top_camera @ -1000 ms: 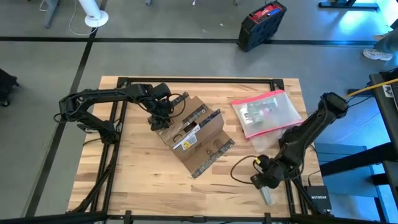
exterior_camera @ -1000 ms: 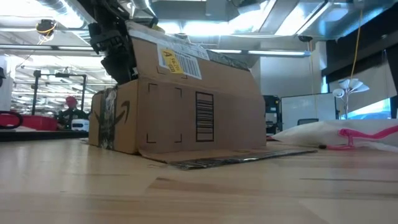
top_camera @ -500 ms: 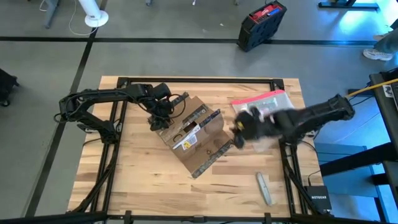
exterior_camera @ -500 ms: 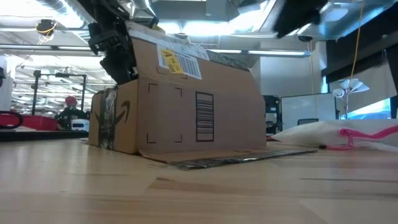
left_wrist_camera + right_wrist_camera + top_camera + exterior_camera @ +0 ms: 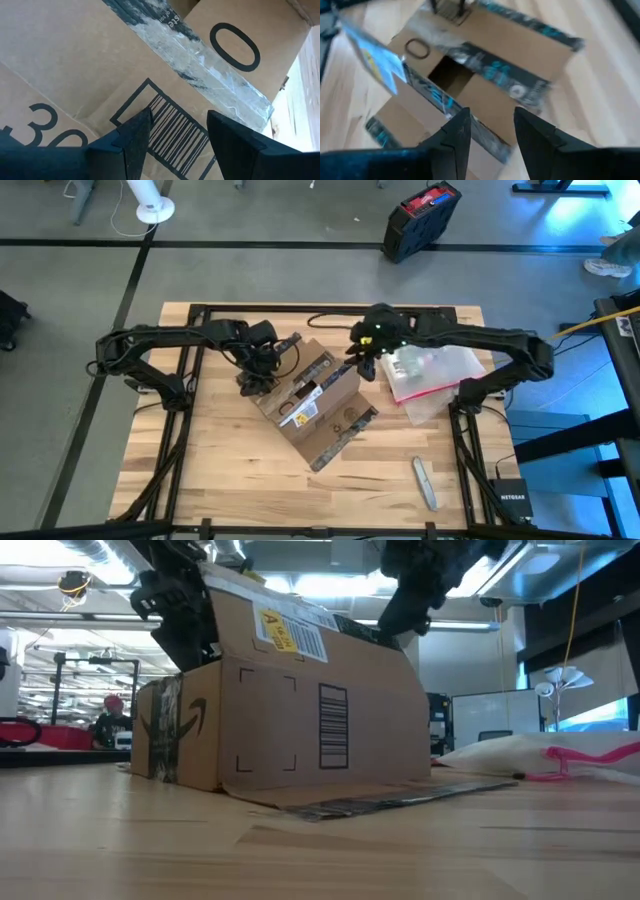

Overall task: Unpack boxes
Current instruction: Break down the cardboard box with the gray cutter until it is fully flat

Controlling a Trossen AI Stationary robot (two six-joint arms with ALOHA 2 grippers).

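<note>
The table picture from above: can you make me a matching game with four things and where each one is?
Things:
1. cardboard box
2. clear pouch
3. grey tool-like stick
4. black and red case

Places:
A. on the floor beyond the table
B. in the middle of the table, between both arms
C. alone near the table's front right corner
D. on the table's right side, near the back

Pairs: 1-B, 2-D, 3-C, 4-A
</note>
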